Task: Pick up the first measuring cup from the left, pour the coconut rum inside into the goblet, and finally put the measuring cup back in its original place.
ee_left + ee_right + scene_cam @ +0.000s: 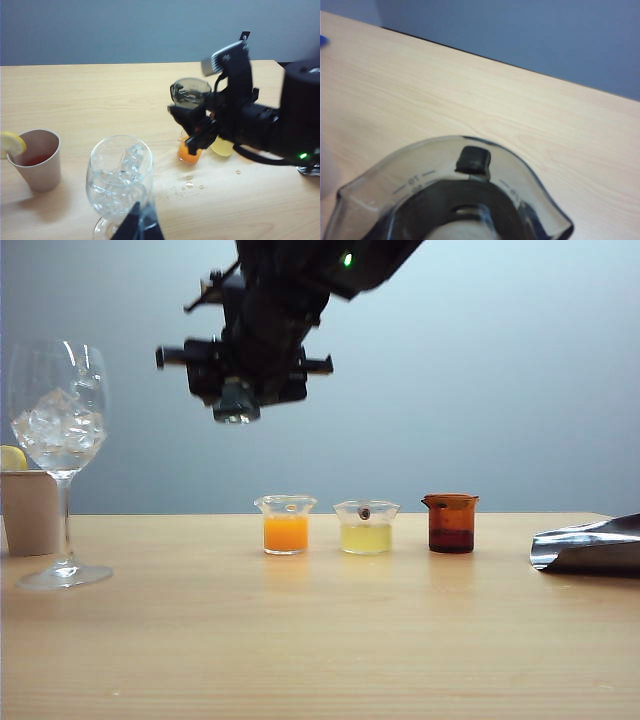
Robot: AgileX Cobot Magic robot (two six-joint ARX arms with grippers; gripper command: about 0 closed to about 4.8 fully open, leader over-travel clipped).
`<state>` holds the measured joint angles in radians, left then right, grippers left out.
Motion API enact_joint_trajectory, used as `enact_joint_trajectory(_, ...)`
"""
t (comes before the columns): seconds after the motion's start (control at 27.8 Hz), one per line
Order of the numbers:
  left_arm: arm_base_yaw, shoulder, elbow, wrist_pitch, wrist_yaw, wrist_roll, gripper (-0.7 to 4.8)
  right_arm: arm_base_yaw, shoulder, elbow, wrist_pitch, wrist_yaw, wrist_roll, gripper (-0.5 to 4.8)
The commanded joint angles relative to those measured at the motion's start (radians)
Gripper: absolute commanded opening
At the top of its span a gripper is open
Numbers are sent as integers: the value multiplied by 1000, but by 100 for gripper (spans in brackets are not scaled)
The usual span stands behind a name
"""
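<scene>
The left gripper (137, 225) is nearly hidden: only a dark fingertip pokes into the left wrist view in front of the goblet (120, 182), and its fingers are clenched. In the exterior view the right arm is blurred and cropped at the top edge. Its right gripper (237, 405) hangs high above the table (320, 640), left of centre, grasping the first measuring cup (452, 192) around its body. The cup is cut off in the right wrist view, so any coconut rum inside it cannot be made out. Three measuring cups stand in a row: orange (286, 525), pale yellow (366, 527), amber-brown (451, 523). One goblet with ice stands far left, beside one paper cup (37, 160) with a lemon slice (11, 143). A shiny metal scoop (590, 545) lies far right.
</scene>
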<state>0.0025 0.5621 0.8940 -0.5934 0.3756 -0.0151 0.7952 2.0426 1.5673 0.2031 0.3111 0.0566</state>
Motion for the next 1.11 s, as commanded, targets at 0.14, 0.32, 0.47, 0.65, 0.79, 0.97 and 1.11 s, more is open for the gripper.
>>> enact_joint_trajectory(0.14, 0, -3, 3, 20, 4, 7, -5, -2, -68, 6, -18, -128, -9, 1)
enact_joint_trajectory(0.32, 0, -3, 4, 20, 5, 7, -5, 10, -79, 8, -20, -208, -10, 0)
enact_joint_trajectory(0.47, 0, -3, 4, 20, 5, 7, -5, 17, -84, 8, -19, -241, -33, 0)
enact_joint_trajectory(0.65, 0, -3, 4, 20, 5, 7, -5, 35, -92, 9, -19, -243, -39, 0)
enact_joint_trajectory(0.79, 0, -3, 3, 20, 5, 7, -5, 37, -91, 45, -37, -246, -69, 0)
enact_joint_trajectory(0.97, 0, -3, 4, 31, 5, 6, -5, 37, -91, 89, -36, -247, -69, 0)
enact_joint_trajectory(1.11, 0, -3, 4, 42, 6, 3, -5, 37, -91, 107, -40, -269, -69, 0)
